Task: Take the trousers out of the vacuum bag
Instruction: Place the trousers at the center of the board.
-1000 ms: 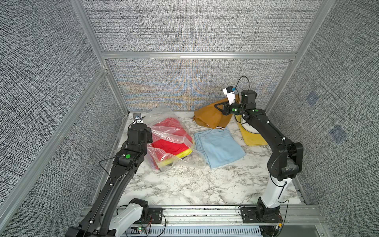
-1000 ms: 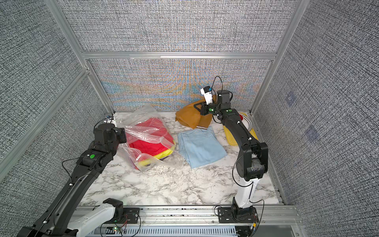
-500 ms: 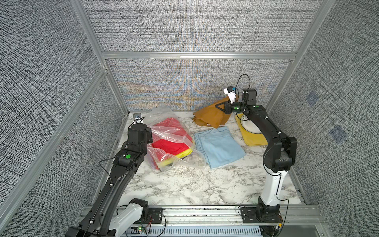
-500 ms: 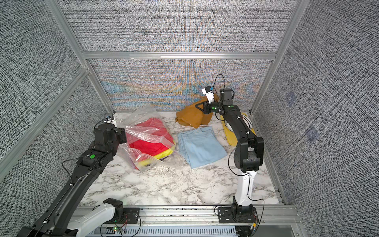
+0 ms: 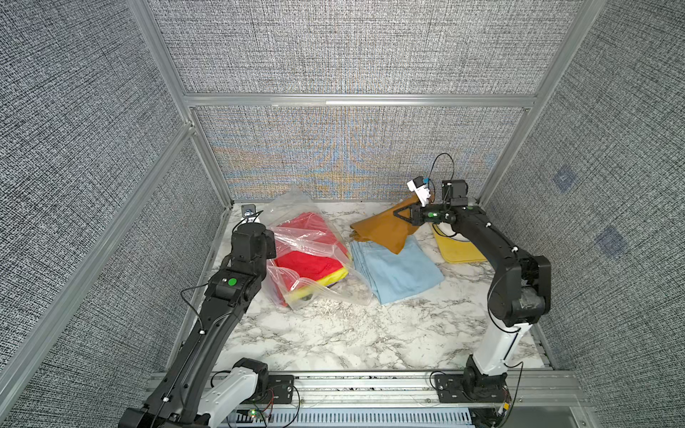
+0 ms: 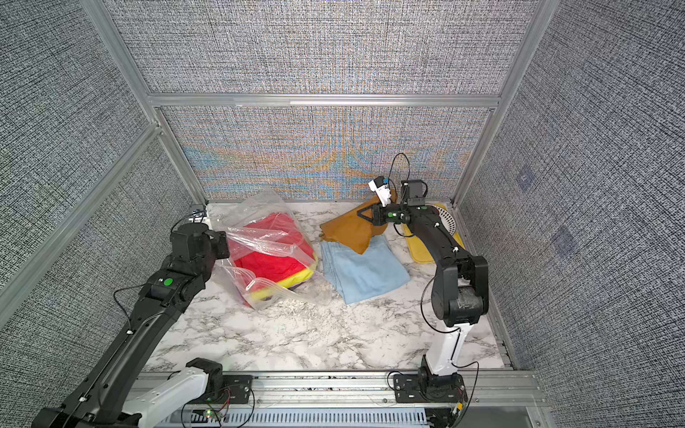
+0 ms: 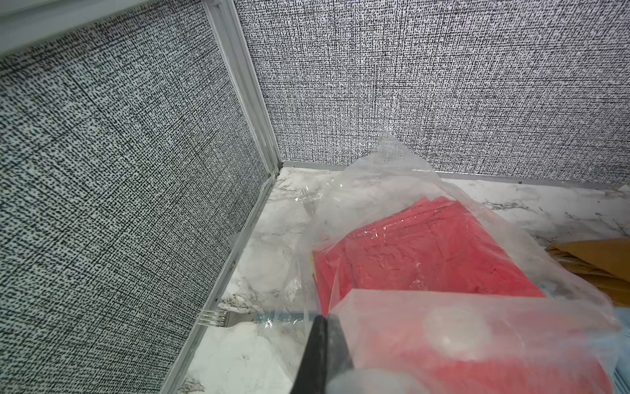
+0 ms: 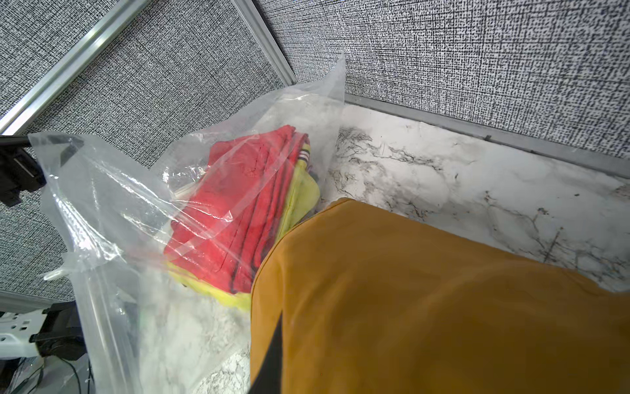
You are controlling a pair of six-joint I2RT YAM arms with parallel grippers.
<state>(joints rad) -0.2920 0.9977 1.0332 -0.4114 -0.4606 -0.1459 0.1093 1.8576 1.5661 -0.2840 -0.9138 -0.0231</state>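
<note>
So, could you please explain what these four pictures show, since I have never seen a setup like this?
The left arm and the right arm, both black robots, stand at a marble table inside grey walls. Two pictures come from two cameras overhead; the remaining two from cameras on the wrists. On the table lie a clear plastic bag with red trousers and yellow trousers inside, blue trousers beside it, and a yellow tray at the back. The right tool is shut on brown trousers, holding one end off the table. The left tool is shut on the bag's edge. A fork lies by the wall.
</note>
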